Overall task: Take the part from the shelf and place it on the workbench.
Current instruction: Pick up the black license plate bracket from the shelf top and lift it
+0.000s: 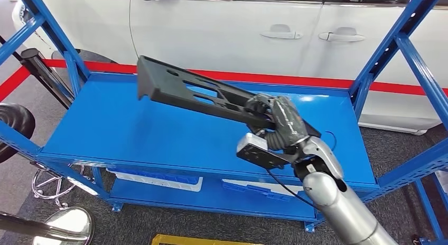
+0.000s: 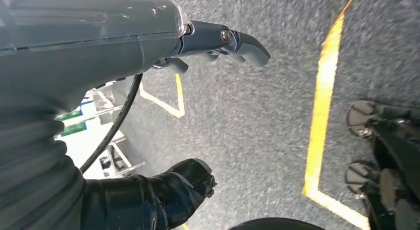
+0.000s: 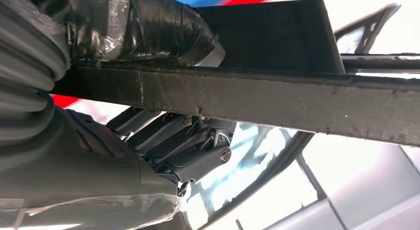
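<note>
A long black plastic part (image 1: 193, 92) with cut-outs hangs tilted above the blue shelf top (image 1: 132, 131), its far end raised toward the white car. My right hand (image 1: 277, 121) grips the part's near end. In the right wrist view the thumb (image 3: 158, 27) lies on one side of the part's thick edge (image 3: 277, 101) and the fingers (image 3: 183, 145) curl on the other side. My left hand (image 2: 148, 116) hangs over grey carpet with its fingers (image 2: 233, 41) and thumb (image 2: 173, 190) apart and nothing between them.
The blue shelf's uprights (image 1: 391, 44) rise at both sides, and a lower shelf (image 1: 211, 195) holds flat white and blue packs. A white car (image 1: 238, 28) stands behind a red barrier belt. A stool (image 1: 50, 187) is at the left. Yellow floor lines (image 2: 324, 91) cross the carpet.
</note>
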